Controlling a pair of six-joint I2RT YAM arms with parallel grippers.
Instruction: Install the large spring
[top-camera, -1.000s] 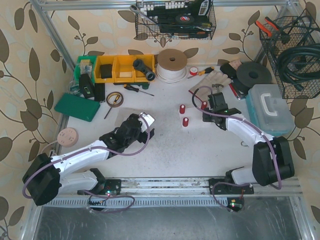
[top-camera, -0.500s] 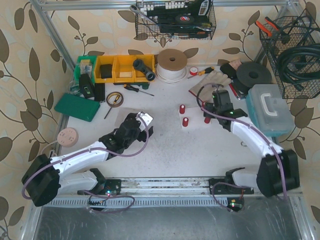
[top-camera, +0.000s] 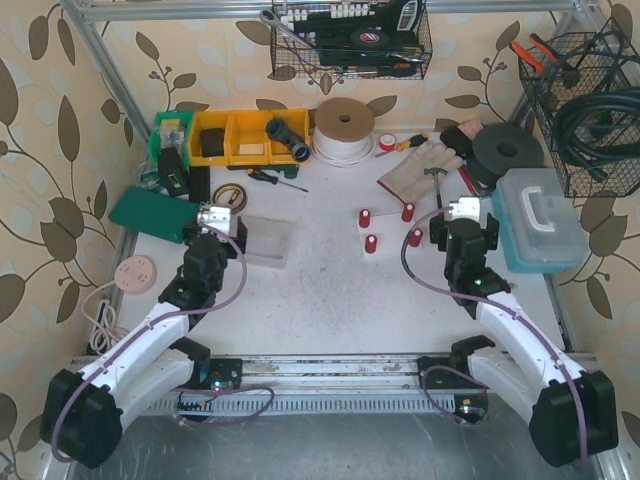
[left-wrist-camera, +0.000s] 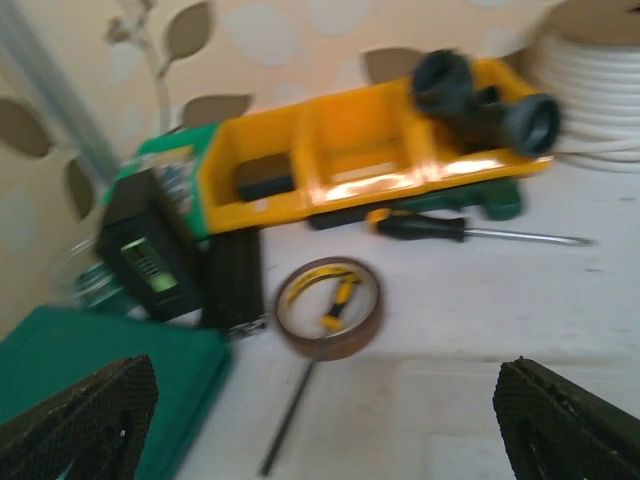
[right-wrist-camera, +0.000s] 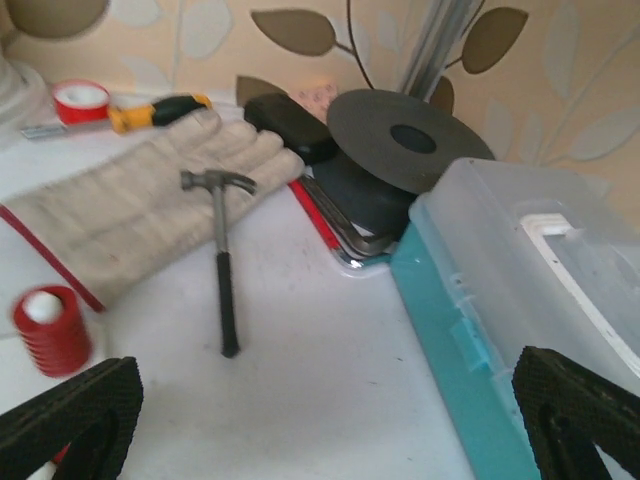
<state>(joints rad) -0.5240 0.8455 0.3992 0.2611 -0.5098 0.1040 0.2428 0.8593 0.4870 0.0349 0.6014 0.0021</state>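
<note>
- Top view: four red ribbed springs (top-camera: 371, 243) stand upright mid-bench (top-camera: 330, 290); I can't tell which is the large one. The nearest spring (top-camera: 415, 237) is just left of my right fingers (top-camera: 463, 226), which are spread wide. My left fingers (top-camera: 213, 222) are also apart, well away.
- Left wrist: mesh-textured fingers wide, nothing between them; yellow bin (left-wrist-camera: 340, 165) and tape roll (left-wrist-camera: 328, 305) ahead.
- Right wrist: fingers apart; a white-capped spring just above the left one, and a hammer (right-wrist-camera: 222, 260) lying partly on a quilted glove (right-wrist-camera: 140, 215).
</note>
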